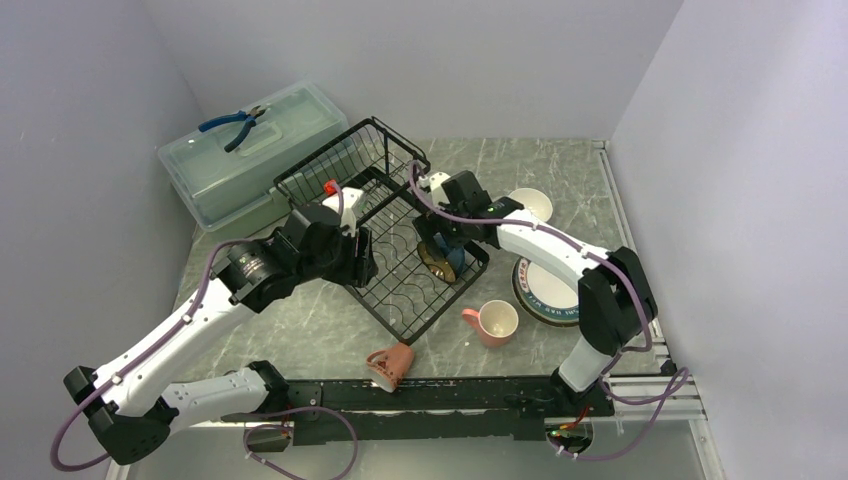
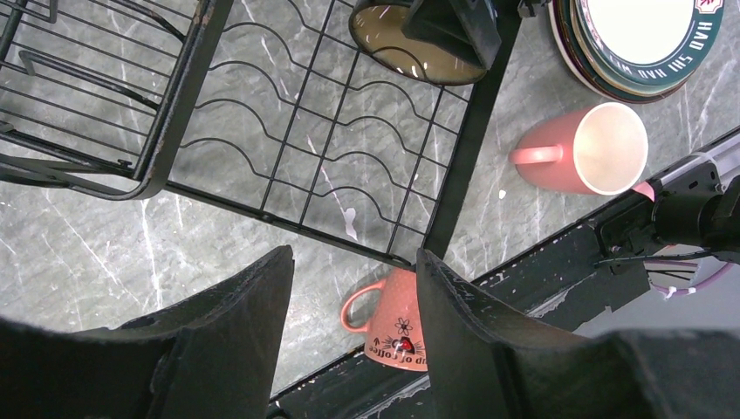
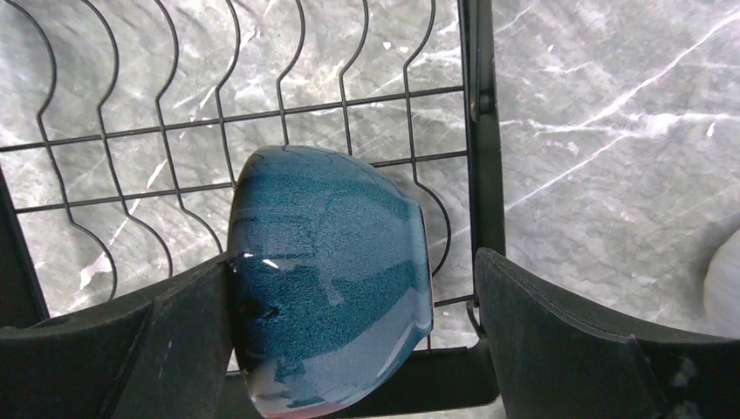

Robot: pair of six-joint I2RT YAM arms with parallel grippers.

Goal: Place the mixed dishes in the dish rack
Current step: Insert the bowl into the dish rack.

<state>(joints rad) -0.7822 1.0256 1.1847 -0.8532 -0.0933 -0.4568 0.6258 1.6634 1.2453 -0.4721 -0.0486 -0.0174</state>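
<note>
The black wire dish rack (image 1: pixel 390 290) sits mid-table. A glossy teal bowl (image 3: pixel 327 271) stands on edge in its right corner, tan inside (image 2: pixel 393 44). My right gripper (image 3: pixel 351 257) straddles that bowl, open: the left finger touches it and the right finger stands clear. My left gripper (image 2: pixel 353 255) hangs open and empty over the rack's near-left edge (image 1: pixel 365 258). One pink mug (image 2: pixel 397 323) lies tipped by the front rail. A second pink mug (image 1: pixel 495 322) stands upright. Stacked plates (image 1: pixel 545 290), teal lettered rim on top, rest right of the rack.
A small white bowl (image 1: pixel 530 205) sits behind the plates. A translucent pale green lidded box (image 1: pixel 250 155) with blue pliers (image 1: pixel 235 125) on top stands at the back left. Walls close in the left, back and right sides.
</note>
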